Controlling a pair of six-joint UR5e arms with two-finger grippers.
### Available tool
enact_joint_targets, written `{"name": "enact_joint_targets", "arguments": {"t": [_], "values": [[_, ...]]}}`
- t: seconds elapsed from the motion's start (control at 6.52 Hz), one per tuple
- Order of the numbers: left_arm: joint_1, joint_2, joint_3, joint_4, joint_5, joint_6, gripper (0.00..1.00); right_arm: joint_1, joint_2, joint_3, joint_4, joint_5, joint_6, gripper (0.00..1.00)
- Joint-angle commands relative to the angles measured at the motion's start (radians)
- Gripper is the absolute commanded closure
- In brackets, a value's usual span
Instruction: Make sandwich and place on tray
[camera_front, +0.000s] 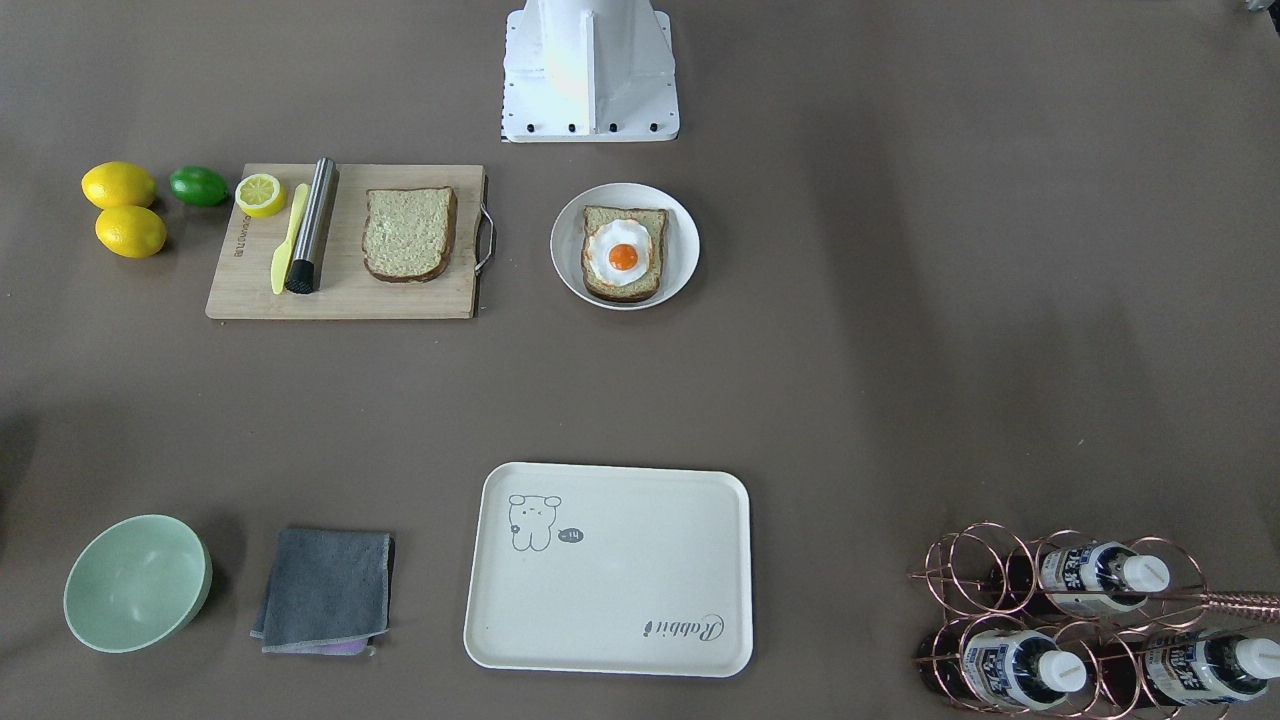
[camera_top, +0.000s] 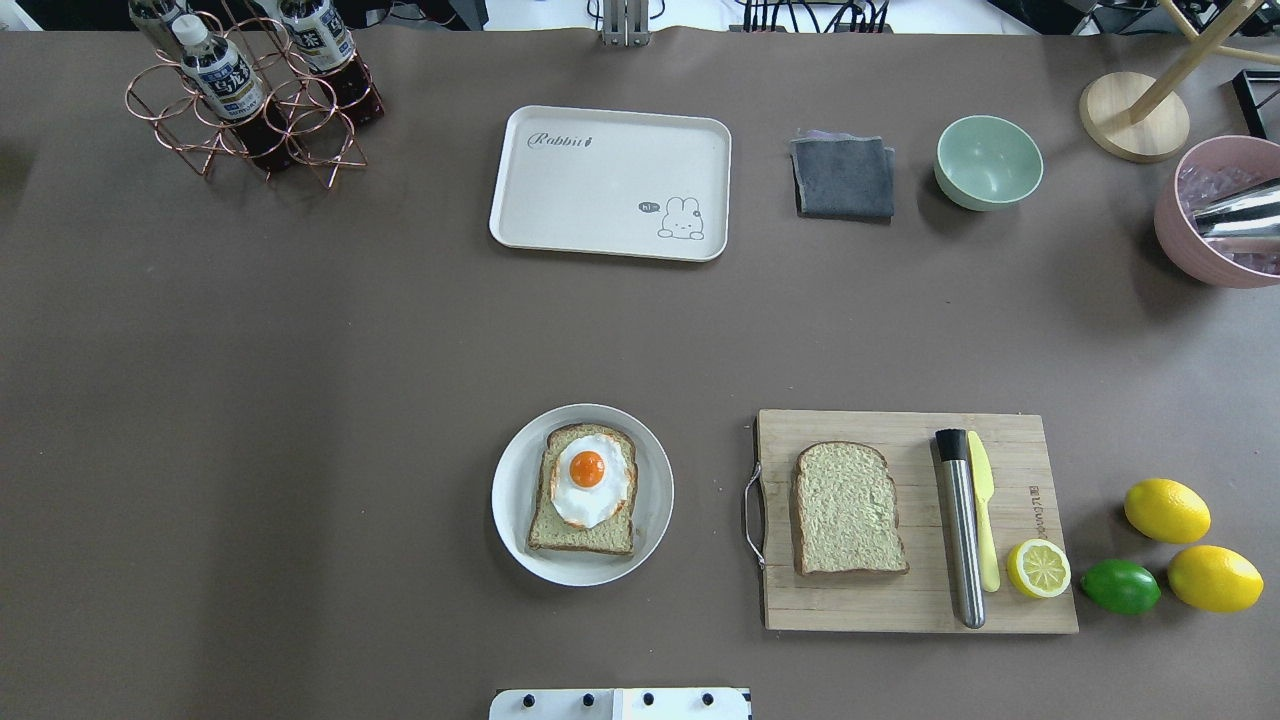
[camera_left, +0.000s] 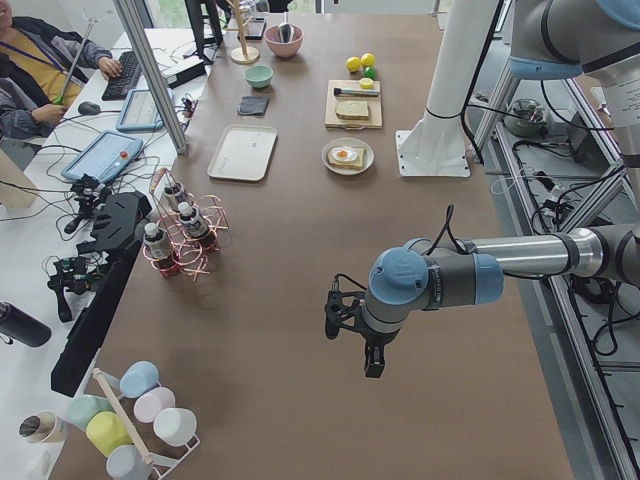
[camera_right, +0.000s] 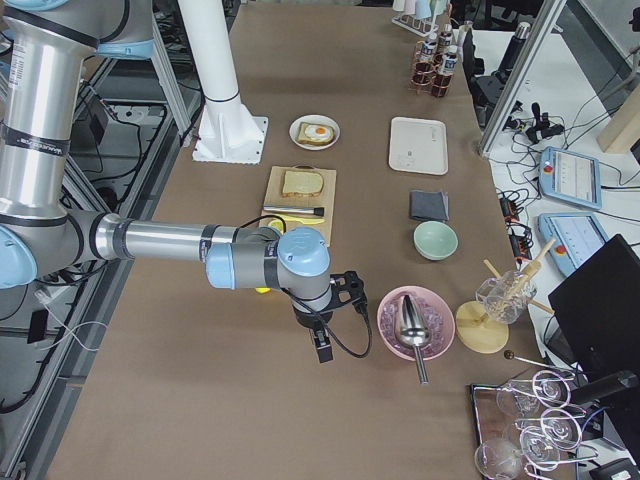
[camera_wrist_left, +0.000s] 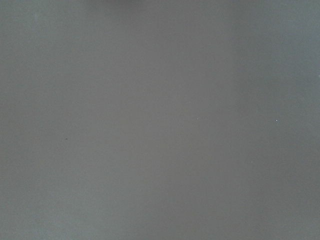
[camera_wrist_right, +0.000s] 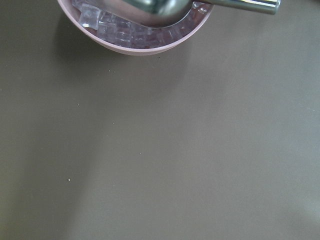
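Wide stretch of open brown table (camera_top: 250, 400) between the cream tray (camera_top: 600, 200) at the far edge and the round white plate (camera_top: 515, 500) near the robot's base.

Sandwich in 2 parts. On the plate, 1 bread slice (camera_top: 560, 535) with the fried egg (camera_top: 590, 490) on top. Flat on the wooden board (camera_top: 900, 605), to the right of the plate, the other slice (camera_top: 848, 510).

Also on the board: a metal rod (camera_top: 962, 530), a yellow knife (camera_top: 983, 520) and a lemon half (camera_top: 1038, 568). Just past the board's right edge, a lime (camera_top: 1120, 586) and 2 lemons (camera_top: 1166, 510).

Right of the tray, a grey cloth (camera_top: 843, 178) and a green bowl (camera_top: 988, 162). Left of the tray, a wire rack (camera_top: 250, 130) holding bottles.

In the pink bowl (camera_wrist_right: 135, 42): ice cubes (camera_wrist_right: 107, 30) and a metal scoop (camera_wrist_right: 150, 10).

Left end effector (camera_left: 372, 360) hanging over open table, well apart from the food. Right end effector (camera_right: 322, 348) near the pink bowl. For both, cannot tell whether spread or pressed together.
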Motion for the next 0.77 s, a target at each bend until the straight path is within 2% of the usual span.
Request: {"name": "enact_joint_targets", "arguments": {"t": [0.0, 0.31, 0.61], "values": [[0.000, -0.003, 0.029, -0.021, 0.000, 0.000, 0.02, 0.010, 0.001, 0.002, -0.003, 0.015, 0.002, 0.00], [0.006, 0.003, 0.060, -0.020, -0.002, 0.000, 0.02, -0.010, 0.002, -0.009, 0.003, 0.010, -0.001, 0.00], [0.003, -0.025, 0.042, -0.022, 0.001, 0.000, 0.02, -0.010, -0.005, -0.011, 0.003, 0.025, 0.001, 0.00]]}}
